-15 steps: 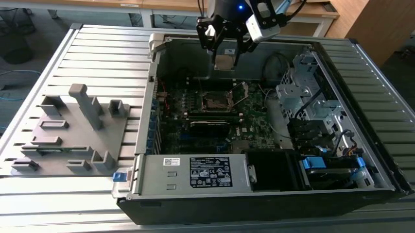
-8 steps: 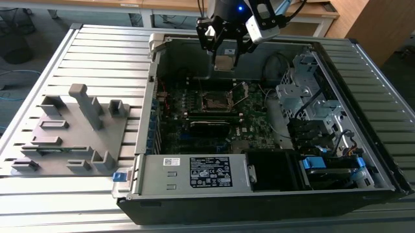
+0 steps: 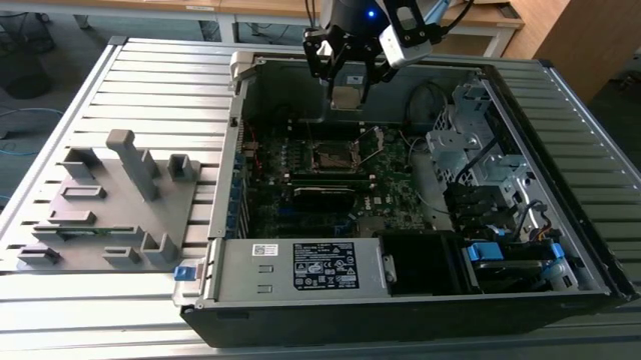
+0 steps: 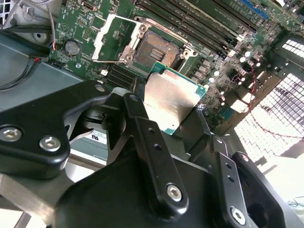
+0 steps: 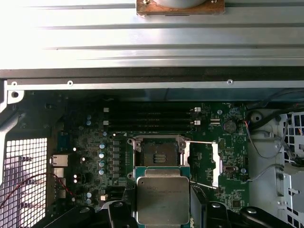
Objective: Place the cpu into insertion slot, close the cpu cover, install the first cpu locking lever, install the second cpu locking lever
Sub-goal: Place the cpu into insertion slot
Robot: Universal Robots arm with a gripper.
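Holding the cpu (image 5: 162, 198) by two opposite edges, the gripper (image 3: 347, 90) hung closed on it above the open computer case (image 3: 236, 112), near the case's far wall in the exterior view. The chip's silvery face was level and well clear of the motherboard (image 5: 95, 156). The insertion slot (image 5: 157, 154) lay bare near the middle of the board, and the cpu cover (image 5: 215, 166) was swung open to one side of it, so nothing sat over the dark contacts. The main risk, as I judged it, was misalignment: in the first wrist view the chip sat just off the slot rather than over it. A chip lowered skewed, rotated or tilted could catch the slot's metal rim or bend the contacts. A light grip on such thin edges could also let it slip. The opened cover lay just beside the slot, where a finger coming down wide might strike it. Long black memory slots (image 5: 147, 118) ran along the slot's other side, toward the case wall. A drive cage (image 3: 470, 142) and cables crowded the case's edge at the exterior view's right, a labelled power supply (image 3: 300, 266) sat along its near edge, and a grey parts fixture (image 3: 110, 202) rested on the ribbed table (image 3: 150, 67), well apart.
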